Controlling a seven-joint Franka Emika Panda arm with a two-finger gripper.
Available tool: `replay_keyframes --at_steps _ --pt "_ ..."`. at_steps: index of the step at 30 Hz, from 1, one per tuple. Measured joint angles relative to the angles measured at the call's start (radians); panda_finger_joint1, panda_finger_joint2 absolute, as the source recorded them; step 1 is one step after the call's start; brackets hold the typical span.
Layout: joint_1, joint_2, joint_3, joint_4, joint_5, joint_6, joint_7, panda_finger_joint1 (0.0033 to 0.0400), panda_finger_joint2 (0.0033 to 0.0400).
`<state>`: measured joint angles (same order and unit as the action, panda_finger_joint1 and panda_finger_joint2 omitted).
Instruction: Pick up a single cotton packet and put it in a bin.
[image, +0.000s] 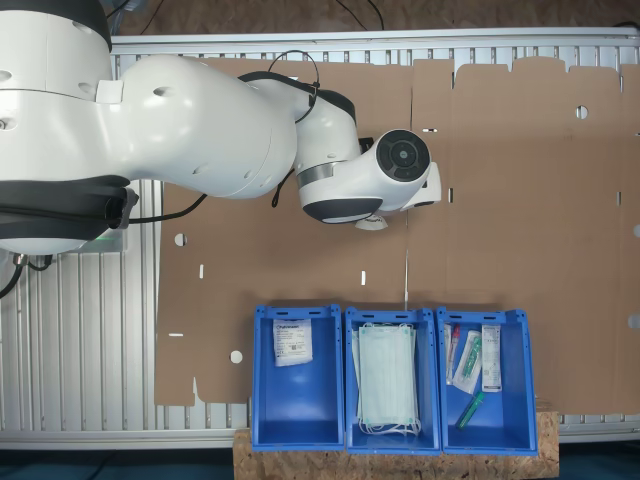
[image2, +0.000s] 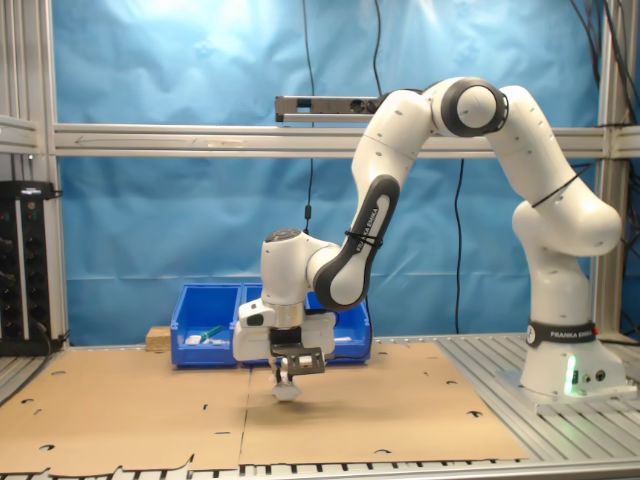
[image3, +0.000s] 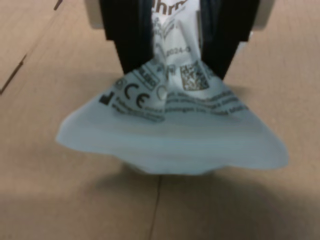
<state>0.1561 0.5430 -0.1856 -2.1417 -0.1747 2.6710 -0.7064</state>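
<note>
The tool (image3: 170, 60) pinches the packet (image3: 172, 130) between its two black fingers (image3: 132, 45), the sachet bunched at the top and fanning out below them. In the second exterior view the packet (image2: 287, 389) hangs under the tool (image2: 288, 376), just above the cardboard (image2: 380, 410) that covers the tabletop; whether it has fully cleared the surface is hard to tell. In the first exterior view a sliver of the packet (image: 372, 224) peeks out under the wrist.

So the pick looks done, or nearly so. The carry and the drop are left. Three blue bins sit in a row well apart from the tool: one holds a white packet (image: 293, 341), the middle one masks (image: 386, 378), the third syringes and tubes (image: 470, 368). The bin (image: 262, 400) with the white packet seems the likely target, judging by its like contents. The arm has yet to lift, cross the cardboard to it and let go.
</note>
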Motion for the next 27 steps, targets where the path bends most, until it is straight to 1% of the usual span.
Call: replay_keyframes --at_steps 3,4,23,27 --pt "0.0 0.0 0.0 0.002 0.0 0.0 0.0 0.0076 0.0076" --pt "0.0 0.0 0.0 0.003 0.0 0.0 0.0 0.0063 0.0063" --pt "0.0 -0.002 0.0 0.006 0.0 0.0 0.0 0.0064 0.0064" --pt "0.0 -0.013 0.0 0.006 0.0 -0.003 0.0 0.0066 0.0066"
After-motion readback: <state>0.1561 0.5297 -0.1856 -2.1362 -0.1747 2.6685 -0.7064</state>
